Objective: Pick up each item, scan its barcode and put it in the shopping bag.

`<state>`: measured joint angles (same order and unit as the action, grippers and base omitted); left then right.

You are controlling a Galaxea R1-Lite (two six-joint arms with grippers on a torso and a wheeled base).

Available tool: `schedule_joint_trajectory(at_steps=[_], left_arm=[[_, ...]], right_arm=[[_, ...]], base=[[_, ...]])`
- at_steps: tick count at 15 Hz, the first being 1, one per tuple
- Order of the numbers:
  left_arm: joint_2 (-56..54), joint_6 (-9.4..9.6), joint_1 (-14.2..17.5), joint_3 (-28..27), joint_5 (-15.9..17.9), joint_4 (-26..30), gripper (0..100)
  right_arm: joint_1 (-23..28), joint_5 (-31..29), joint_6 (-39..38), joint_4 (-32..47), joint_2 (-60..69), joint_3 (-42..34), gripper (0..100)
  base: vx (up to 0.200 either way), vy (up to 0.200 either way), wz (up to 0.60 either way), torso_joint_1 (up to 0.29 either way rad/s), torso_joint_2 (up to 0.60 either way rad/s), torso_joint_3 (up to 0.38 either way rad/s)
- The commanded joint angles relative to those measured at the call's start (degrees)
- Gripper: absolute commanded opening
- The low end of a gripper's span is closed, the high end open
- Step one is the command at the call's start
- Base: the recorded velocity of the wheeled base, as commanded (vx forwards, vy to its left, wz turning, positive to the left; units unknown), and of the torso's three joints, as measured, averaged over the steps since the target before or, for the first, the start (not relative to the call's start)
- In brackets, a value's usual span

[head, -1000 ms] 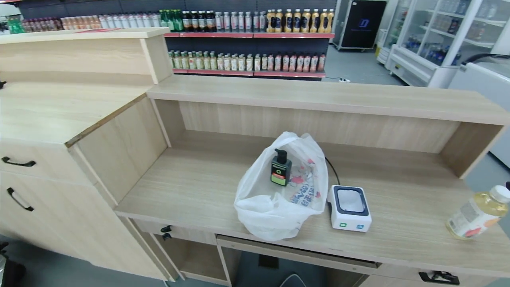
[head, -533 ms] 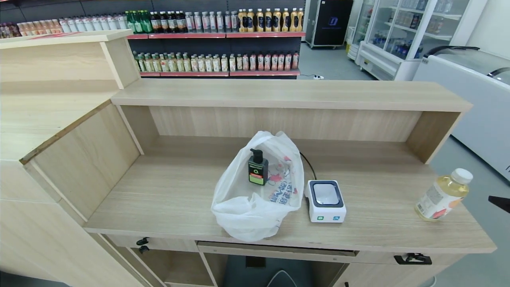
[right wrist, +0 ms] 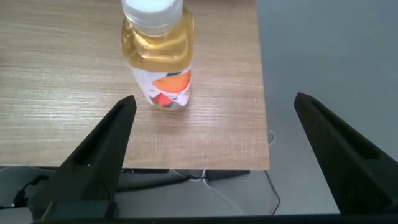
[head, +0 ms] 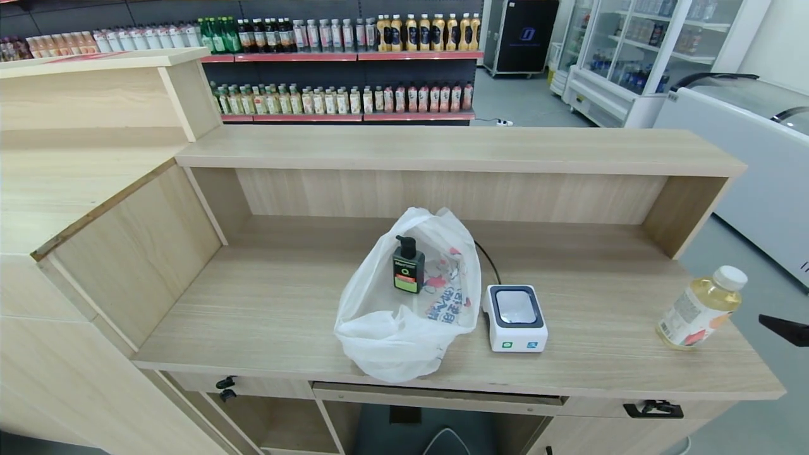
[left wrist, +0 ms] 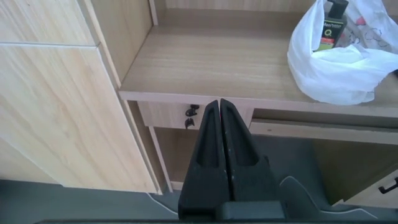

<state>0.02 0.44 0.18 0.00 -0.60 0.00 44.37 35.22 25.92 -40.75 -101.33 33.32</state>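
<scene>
A white plastic shopping bag [head: 404, 316] lies open at the middle of the wooden counter [head: 272, 316], with a dark pump bottle [head: 408, 266] standing inside it. To its right, touching the bag, sits a white barcode scanner [head: 515, 318]. A bottle of yellow drink with a white cap [head: 698, 308] stands near the counter's right end. My right gripper [right wrist: 214, 109] is open and hovers off the counter's right edge, facing that bottle [right wrist: 158, 56] with a gap between; one fingertip [head: 784, 329] shows in the head view. My left gripper [left wrist: 219, 102] is shut and empty, low in front of the counter's left corner.
A raised shelf [head: 455, 148] runs along the back of the counter and a taller cabinet [head: 76, 164] stands at the left. The scanner's black cable [head: 488, 259] runs behind the bag. Drawer handles [head: 653, 409] sit under the front edge. Store shelves and fridges fill the background.
The head camera has swung, shifting the whole picture left. The right gripper's fingertip has edged in a little toward the yellow bottle. Things on the counter stay put.
</scene>
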Motion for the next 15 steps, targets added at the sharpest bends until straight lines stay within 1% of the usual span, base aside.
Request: schedule_joint_trajectory(at_steps=[1,2,4,7,12,15], left_arm=[[-0.02,0.00,0.08,0.00,-0.02,0.00,0],[-0.02,0.00,0.08,0.00,-0.02,0.00,0],[-0.02,0.00,0.08,0.00,-0.02,0.00,0],[-0.02,0.00,0.08,0.00,-0.02,0.00,0],[-0.02,0.00,0.08,0.00,-0.02,0.00,0],[-0.02,0.00,0.08,0.00,-0.02,0.00,0]], right_arm=[[0.10,1.87,1.33,-3.72,-6.78,0.61,100],[-0.08,2.22,1.33,-4.33,-7.48,0.87,100],[-1.13,2.66,1.33,-8.03,-11.61,1.66,100],[-1.83,4.86,1.33,-11.10,-14.95,1.75,100],[-4.82,6.88,1.33,-12.86,-18.73,2.89,100],[-6.67,6.88,1.24,-13.83,-20.14,3.42,100]], base=[[0.000,0.000,0.00,0.000,0.00,0.000],[0.000,0.000,0.00,0.000,0.00,0.000],[0.000,0.000,0.00,0.000,0.00,0.000],[0.000,0.000,0.00,0.000,0.00,0.000],[0.000,0.000,0.00,0.000,0.00,0.000],[0.000,0.000,0.00,0.000,0.00,0.000]])
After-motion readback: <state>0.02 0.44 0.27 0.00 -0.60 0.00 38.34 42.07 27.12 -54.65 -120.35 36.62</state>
